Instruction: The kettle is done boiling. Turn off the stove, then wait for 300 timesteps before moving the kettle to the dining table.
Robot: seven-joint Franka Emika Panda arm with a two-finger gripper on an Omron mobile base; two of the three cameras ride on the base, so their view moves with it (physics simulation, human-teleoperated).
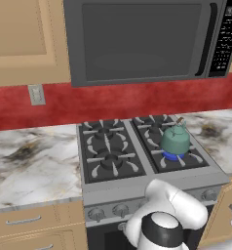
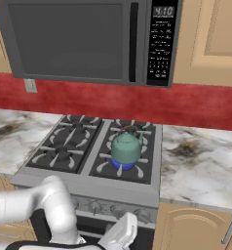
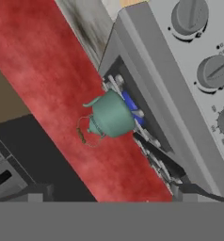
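1. Hanging low in front of the stove point(image 1: 152, 193), the gripper point(image 3: 109, 195) has its two dark tips spread wide, near the bottom corners of the hand view, with nothing between them. That suits a hand about to take a knob rather than one carrying anything.
2. Ahead of the tips and higher up sits the kettle point(image 3: 111, 114), a squat, rounded teal-green body with a short spout and a thin brownish loop handle.
3. It rests on a black cast-iron burner grate point(image 1: 179, 161), over a blue flame point(image 2: 123, 165). So the burner looks lit and the first step is not yet done.
4. Off to one side of the gripper runs the grey metal front panel with its round knobs point(image 3: 212, 71), each with a raised bar for pinching; my guess is that one of these is the target, though which one feeds the lit burner I cannot tell.
5. Beyond the kettle stands a matte red backsplash point(image 3: 52, 80), and farther out hangs a dark grey microwave point(image 1: 142, 39).
6. Veined marble counter point(image 2: 201, 161) flanks the steel range on both sides.
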